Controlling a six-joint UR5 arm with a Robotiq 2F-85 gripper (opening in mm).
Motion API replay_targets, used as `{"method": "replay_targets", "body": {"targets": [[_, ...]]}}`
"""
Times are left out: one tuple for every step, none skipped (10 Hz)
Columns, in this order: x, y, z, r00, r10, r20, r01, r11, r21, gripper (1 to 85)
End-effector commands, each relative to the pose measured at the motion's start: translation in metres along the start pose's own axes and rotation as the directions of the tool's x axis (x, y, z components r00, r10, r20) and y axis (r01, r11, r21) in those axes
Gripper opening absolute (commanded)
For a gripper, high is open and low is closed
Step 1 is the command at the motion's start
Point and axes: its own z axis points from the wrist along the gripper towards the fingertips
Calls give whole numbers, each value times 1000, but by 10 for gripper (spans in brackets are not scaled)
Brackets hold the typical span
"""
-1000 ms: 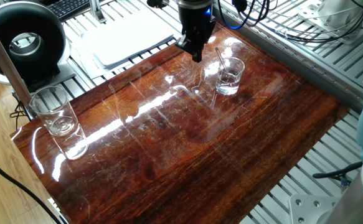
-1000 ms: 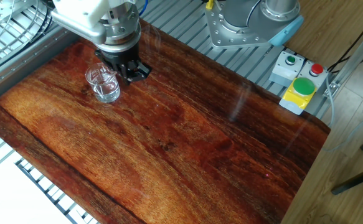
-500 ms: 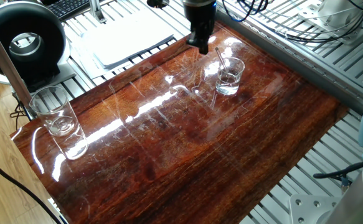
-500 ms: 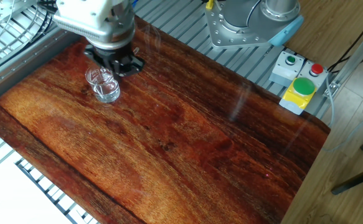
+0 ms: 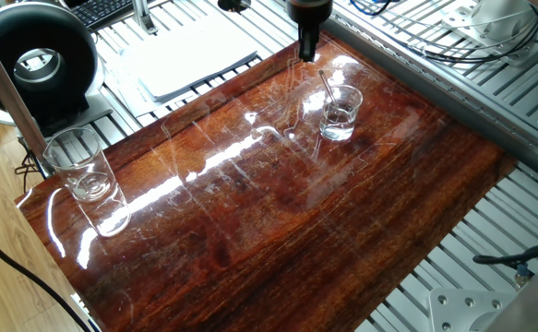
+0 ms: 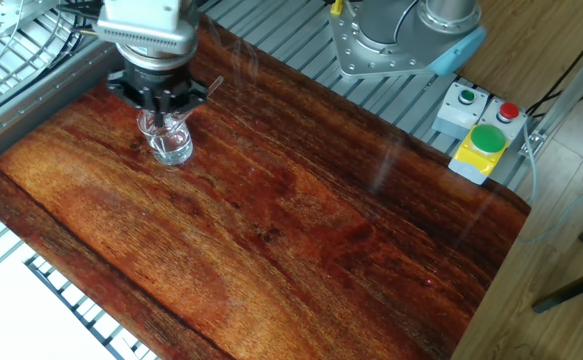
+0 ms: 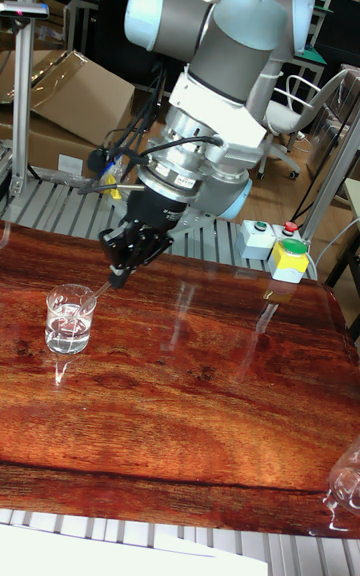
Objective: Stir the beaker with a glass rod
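The beaker (image 5: 340, 114) is a small clear glass with a little liquid, standing at the far side of the wooden table (image 5: 278, 221). The glass rod (image 5: 327, 88) stands in it and leans over the rim towards the arm. My gripper (image 5: 307, 53) hangs off to the side of the rod's upper end, closed and holding nothing. From the other side the gripper (image 6: 161, 100) covers the top of the beaker (image 6: 169, 146), and the rod's end (image 6: 213, 85) sticks out beside it. In the tall view the gripper (image 7: 118, 276) points down at the rod (image 7: 97, 290) next to the beaker (image 7: 69, 319).
A taller clear tumbler (image 5: 82, 166) stands at the table's left corner. A black round device (image 5: 36, 63) and a white tray (image 5: 190, 57) lie beyond the table edge. A button box (image 6: 481, 140) sits by the robot base (image 6: 401, 40).
The gripper has moved level from beside the beaker to the white tray's side of it, turning about its axis. Beaker and rod have not moved.
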Motion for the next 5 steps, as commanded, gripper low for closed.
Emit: {"method": "replay_targets", "body": {"targets": [[-1,-8,0,998,-61,20,60,998,24,10],[-2,-1,-1,999,-38,16,38,999,-6,10],[-2,2,-3,1000,-28,13,28,999,-20,10],[-2,4,-4,1000,-15,11,15,999,-28,10],[-4,4,-7,1000,-1,10,1,1000,-32,10]]}}
